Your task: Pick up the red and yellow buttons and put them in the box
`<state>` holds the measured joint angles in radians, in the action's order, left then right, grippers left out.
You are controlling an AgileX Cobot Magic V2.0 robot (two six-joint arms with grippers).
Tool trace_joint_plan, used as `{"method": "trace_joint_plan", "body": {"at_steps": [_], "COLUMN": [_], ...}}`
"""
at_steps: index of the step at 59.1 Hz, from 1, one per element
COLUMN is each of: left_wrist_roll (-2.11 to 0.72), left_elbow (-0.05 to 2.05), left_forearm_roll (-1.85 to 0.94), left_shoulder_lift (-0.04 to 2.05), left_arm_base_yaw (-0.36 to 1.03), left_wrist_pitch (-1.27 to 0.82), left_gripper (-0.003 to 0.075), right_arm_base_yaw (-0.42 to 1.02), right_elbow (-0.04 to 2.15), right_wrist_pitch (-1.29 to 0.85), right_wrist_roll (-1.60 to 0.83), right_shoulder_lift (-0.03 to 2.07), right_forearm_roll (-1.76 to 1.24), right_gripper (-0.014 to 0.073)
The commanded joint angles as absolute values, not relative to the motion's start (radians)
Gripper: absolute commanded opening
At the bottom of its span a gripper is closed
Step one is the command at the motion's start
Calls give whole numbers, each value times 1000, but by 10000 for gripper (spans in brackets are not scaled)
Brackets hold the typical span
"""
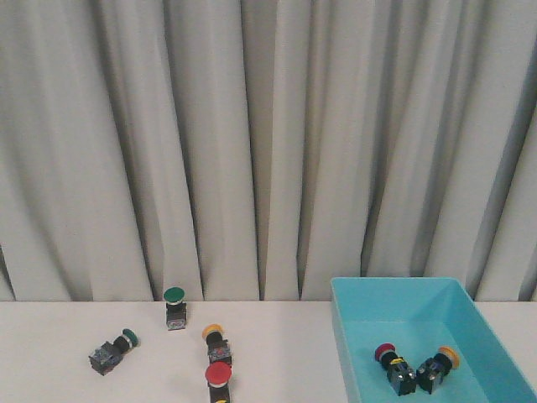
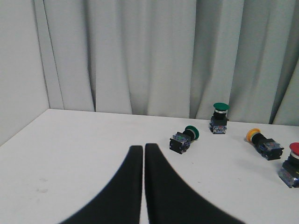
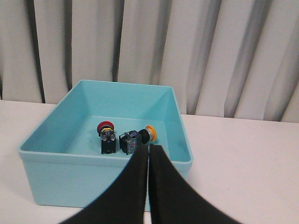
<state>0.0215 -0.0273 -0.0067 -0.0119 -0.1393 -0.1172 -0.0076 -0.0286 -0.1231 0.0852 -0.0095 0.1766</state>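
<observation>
A white table backed by a pale pleated curtain carries the whole job. On its right side sits the turquoise box, the largest object in view, already holding one red button and one yellow button, lying close together on its floor.

Both arms stay out of the front view. Each wrist camera shows its own pincer with the two black fingers pressed together and nothing between them: the left pincer hangs above bare table short of the loose buttons, and the right pincer hovers at the box's near wall.

Four buttons are still out on the left half of the table. A second red button stands at the front edge of the view, with a second yellow button lying on its side just behind it. Farther left and back are two green buttons, one upright near the curtain and one tipped over, which the task leaves alone.

By this reckoning the work is about half finished. The risk lies in the closeness of the loose red and yellow pair: fingers opening around one may nudge or roll the other. The round caps may also slip from a grip, and a green one could be taken by mistake.
</observation>
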Motion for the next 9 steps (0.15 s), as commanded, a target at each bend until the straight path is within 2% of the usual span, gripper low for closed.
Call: {"method": "trace_joint_plan", "body": {"at_steps": [1, 9], "left_wrist_roll": [31, 31], "left_elbow": [-30, -30], "left_forearm_roll": [-11, -11], "left_shoulder_lift": [-26, -26], "left_arm_base_yaw": [-139, -139], "left_wrist_pitch": [-42, -42], "left_gripper": [-6, -6], "right_arm_base_yaw": [-13, -13], "right_elbow": [-43, -43], "right_wrist_pitch": [-52, -52], "right_wrist_roll": [88, 88], "right_shoulder_lift": [-28, -28], "right_forearm_roll": [178, 178], "right_gripper": [-4, -4]}}
